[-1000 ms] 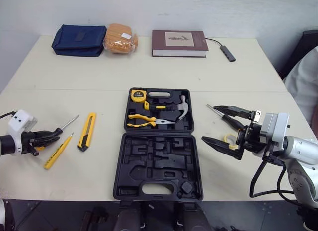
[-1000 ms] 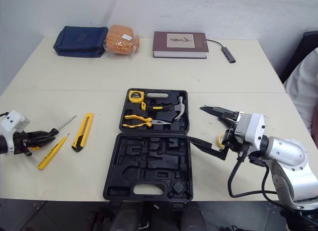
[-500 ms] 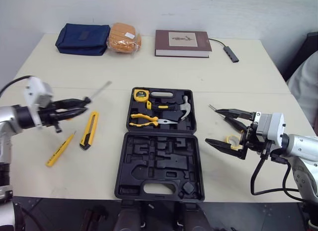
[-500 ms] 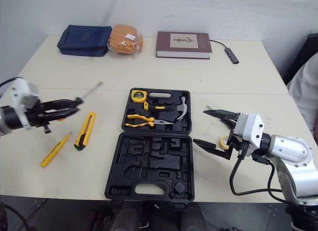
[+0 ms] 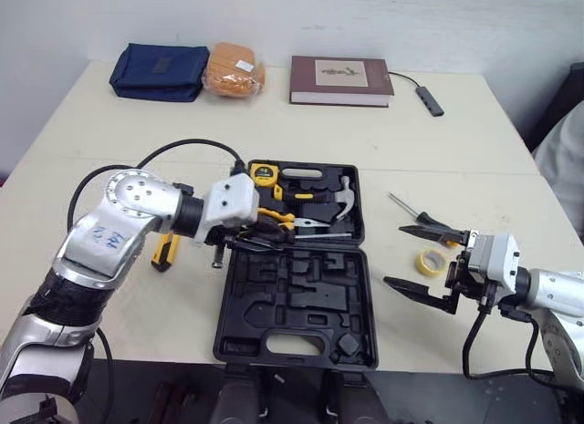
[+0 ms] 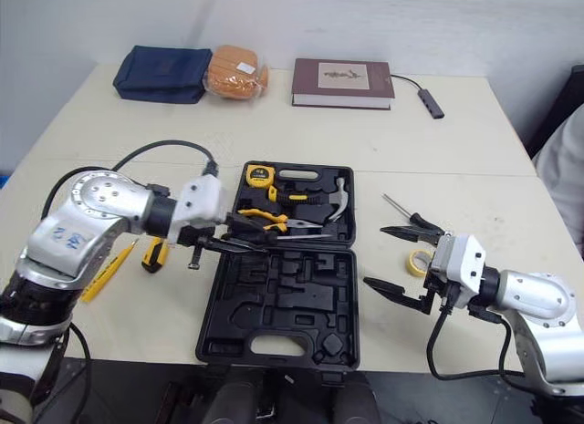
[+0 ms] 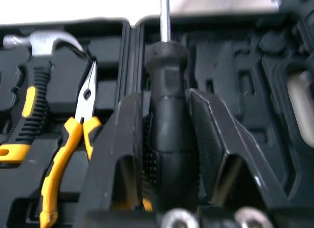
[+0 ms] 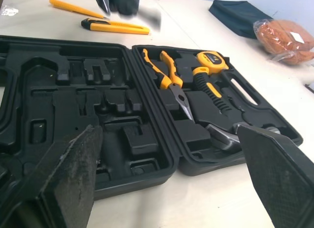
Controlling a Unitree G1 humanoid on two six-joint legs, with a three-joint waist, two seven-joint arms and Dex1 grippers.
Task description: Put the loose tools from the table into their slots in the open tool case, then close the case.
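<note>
Screwdriver [image 7: 167, 135] is off the worktop [image 5: 438, 150] now. My left gripper [image 5: 265, 242] is clamped on it, over the middle of the case [image 5: 292, 305]. Next comes its slot, I think. My right gripper [image 5: 392, 255] is wide apart beside the case.

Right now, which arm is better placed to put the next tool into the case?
Left. The left claw is shut on the black screwdriver, over the open case. The right claw is open beside the case, holding nothing.
</note>
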